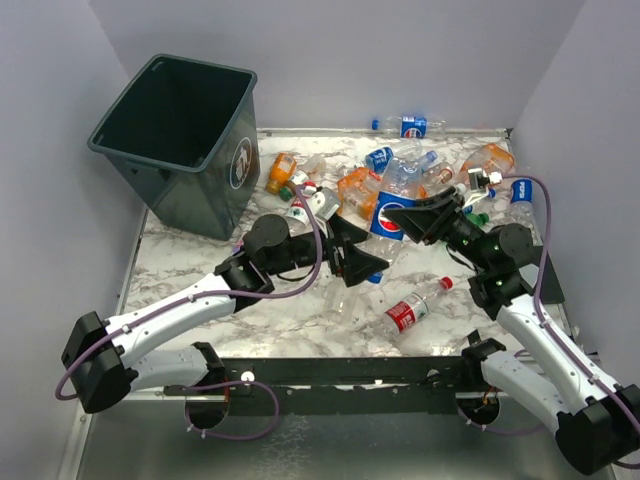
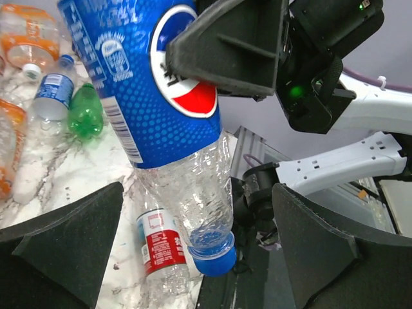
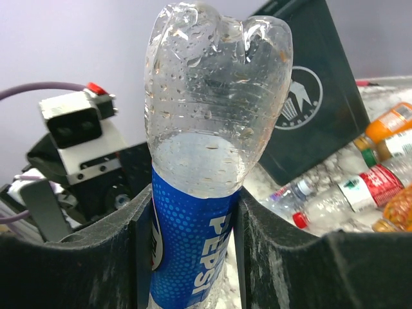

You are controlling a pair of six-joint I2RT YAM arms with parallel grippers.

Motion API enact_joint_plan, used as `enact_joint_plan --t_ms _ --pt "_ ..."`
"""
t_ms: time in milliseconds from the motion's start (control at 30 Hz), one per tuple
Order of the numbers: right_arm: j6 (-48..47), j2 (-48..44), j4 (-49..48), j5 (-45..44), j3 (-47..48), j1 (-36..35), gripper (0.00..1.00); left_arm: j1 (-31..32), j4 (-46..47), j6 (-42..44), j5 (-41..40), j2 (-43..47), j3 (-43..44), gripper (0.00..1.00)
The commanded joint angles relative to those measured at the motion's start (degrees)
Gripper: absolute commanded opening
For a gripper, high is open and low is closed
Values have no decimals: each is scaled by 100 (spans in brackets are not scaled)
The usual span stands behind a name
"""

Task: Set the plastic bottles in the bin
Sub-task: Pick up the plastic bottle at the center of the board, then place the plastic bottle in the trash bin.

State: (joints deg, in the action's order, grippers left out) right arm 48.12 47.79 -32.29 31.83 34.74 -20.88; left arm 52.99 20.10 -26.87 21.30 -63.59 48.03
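Note:
My right gripper (image 1: 415,215) is shut on a big clear Pepsi bottle (image 1: 390,205) with a blue label and holds it above the table, cap end down. In the right wrist view the fingers (image 3: 277,257) clamp the label of this bottle (image 3: 193,251). My left gripper (image 1: 360,265) is open around the bottle's neck and blue cap (image 2: 212,254), jaws wide and not touching it. The dark green-grey bin (image 1: 185,140) stands at the far left and also shows in the right wrist view (image 3: 309,96). Several more bottles (image 1: 420,170) lie piled at the back.
A red-labelled bottle (image 1: 412,308) lies on the marble table in front of the arms, and shows in the left wrist view (image 2: 161,248). A blue-labelled bottle (image 1: 405,126) lies by the back wall. A small green bottle (image 2: 85,116) lies in the pile.

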Motion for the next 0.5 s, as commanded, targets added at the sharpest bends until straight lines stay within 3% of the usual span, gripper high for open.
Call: enact_joint_plan --t_ms 0,200,333,467 --pt "405 69 -940 274 -38 15 43 15 372 -295 514 -223 245 99" --pt "566 180 -1149 361 -90 15 44 16 381 -337 740 -414 347 96" --pt "562 234 -1102 481 -44 21 46 12 381 -312 778 -401 352 73" --pt "501 265 -921 638 83 16 56 13 381 -269 778 -356 330 53"
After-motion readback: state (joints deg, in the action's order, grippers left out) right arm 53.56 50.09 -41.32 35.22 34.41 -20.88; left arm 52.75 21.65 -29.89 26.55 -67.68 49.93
